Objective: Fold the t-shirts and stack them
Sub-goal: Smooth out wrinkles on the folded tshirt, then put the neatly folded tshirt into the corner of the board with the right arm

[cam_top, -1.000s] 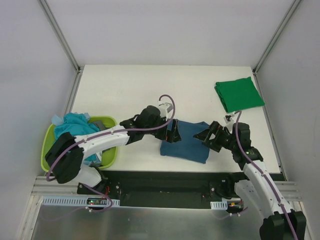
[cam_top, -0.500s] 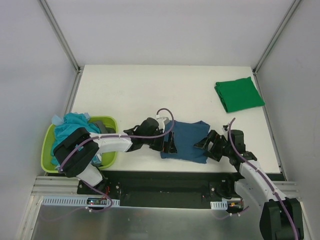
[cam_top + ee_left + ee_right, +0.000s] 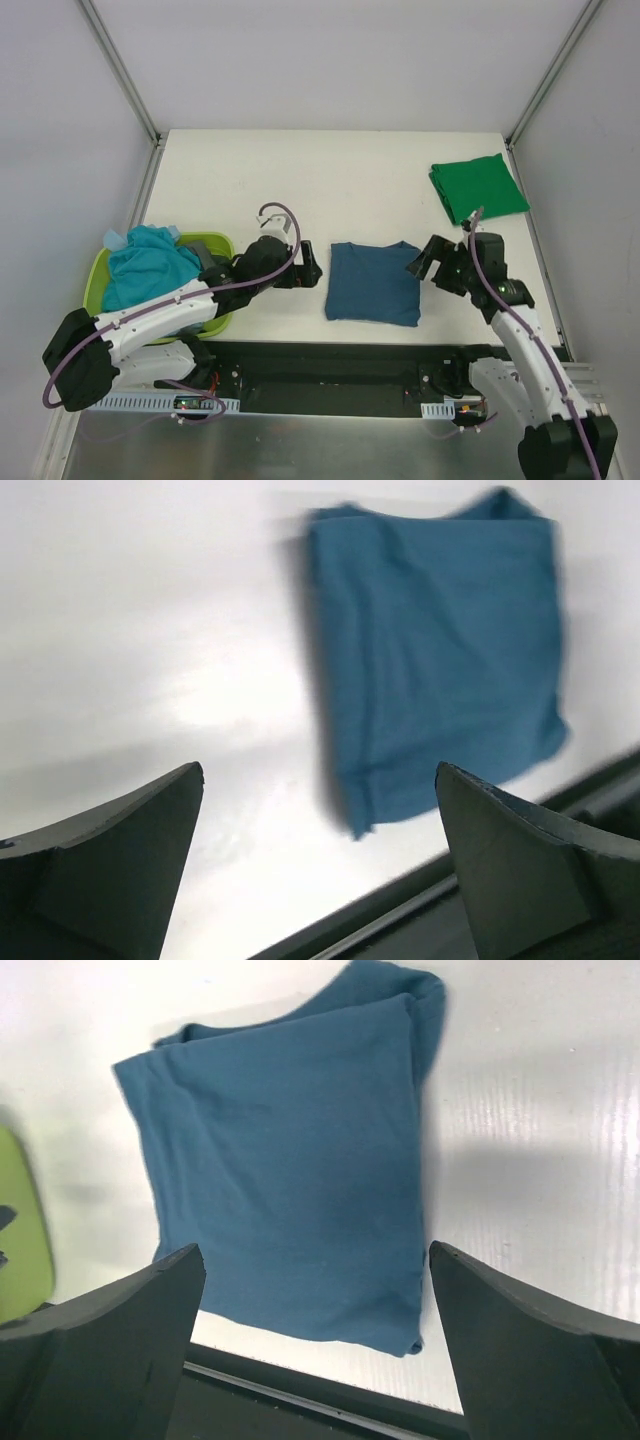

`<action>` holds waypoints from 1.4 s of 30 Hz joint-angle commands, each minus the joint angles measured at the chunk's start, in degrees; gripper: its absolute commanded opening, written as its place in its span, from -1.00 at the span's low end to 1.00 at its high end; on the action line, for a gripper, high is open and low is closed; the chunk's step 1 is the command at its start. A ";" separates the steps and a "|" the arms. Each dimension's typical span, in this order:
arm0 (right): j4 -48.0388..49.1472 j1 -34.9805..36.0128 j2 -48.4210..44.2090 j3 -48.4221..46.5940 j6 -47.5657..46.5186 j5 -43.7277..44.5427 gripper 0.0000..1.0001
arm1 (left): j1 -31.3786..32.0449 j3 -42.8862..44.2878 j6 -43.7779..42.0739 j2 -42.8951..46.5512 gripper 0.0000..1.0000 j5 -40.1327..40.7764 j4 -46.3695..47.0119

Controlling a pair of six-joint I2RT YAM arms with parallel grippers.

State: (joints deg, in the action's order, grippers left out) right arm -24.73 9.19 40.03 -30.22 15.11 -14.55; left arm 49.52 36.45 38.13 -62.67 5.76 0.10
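While my left gripper [image 3: 310,272] and right gripper [image 3: 422,263] flank the folded blue t-shirt [image 3: 373,283] at near centre, jaws wide and empty, I judge its fold finished; next I must grasp it and stack it on the green t-shirt [image 3: 479,187], far right.

Left wrist view is blurred: blue shirt [image 3: 435,660] edges smeared, folds unreadable. My left claw [image 3: 318,767] and right claw [image 3: 314,1247]: fingers [image 3: 110,870] cut off at the bottom edge in both wrist views. Basket [image 3: 20,1230] is only a sliver at the right view's left edge. Grey shirt [image 3: 205,243] mostly buried under the turquoise shirt [image 3: 150,268].
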 commanded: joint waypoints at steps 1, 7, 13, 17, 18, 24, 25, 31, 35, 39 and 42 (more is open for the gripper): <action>-6.03 0.91 11.80 -7.48 -4.48 4.26 0.93 | 0.05 0.38 4.76 1.15 0.98 17.53 -17.22; -4.01 6.01 25.95 -9.95 -2.38 8.21 0.98 | -0.12 -1.02 5.20 3.43 0.98 18.93 -18.91; -3.75 9.87 33.96 -10.92 -1.84 11.64 0.75 | -0.12 -1.38 5.20 2.39 0.98 17.80 -18.91; -2.52 13.13 38.27 -11.97 -1.32 12.87 0.60 | -0.12 -1.12 5.55 0.98 0.98 17.80 -18.99; -2.51 13.83 39.67 -12.58 -1.23 13.31 0.58 | -0.21 -1.11 5.47 0.80 0.98 17.53 -18.99; -0.86 17.87 46.27 -13.12 3.16 17.28 0.26 | -0.12 -2.16 6.60 2.03 0.98 18.75 -19.00; 0.29 18.31 47.67 -12.85 3.78 16.23 0.24 | -0.21 -2.87 7.65 2.73 0.98 19.37 -18.91; 6.71 20.07 53.48 -14.07 2.74 10.59 -0.37 | -0.21 -4.19 8.10 5.63 0.98 20.96 -18.99; 5.66 20.34 55.77 -19.34 -2.88 10.59 -0.90 | -0.21 -4.45 8.01 6.51 0.98 21.75 -18.99; 1.28 20.52 54.02 -26.10 -10.70 18.91 -0.99 | -0.21 -4.63 7.58 7.30 0.98 22.89 -19.08; -3.47 20.52 53.05 -32.77 -18.87 30.67 -0.99 | -0.30 -4.63 7.57 7.65 0.98 24.21 -19.78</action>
State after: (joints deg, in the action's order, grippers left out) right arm -25.52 29.80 93.71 -55.22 7.68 0.80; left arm 49.45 32.08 45.47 -56.21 26.44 -18.57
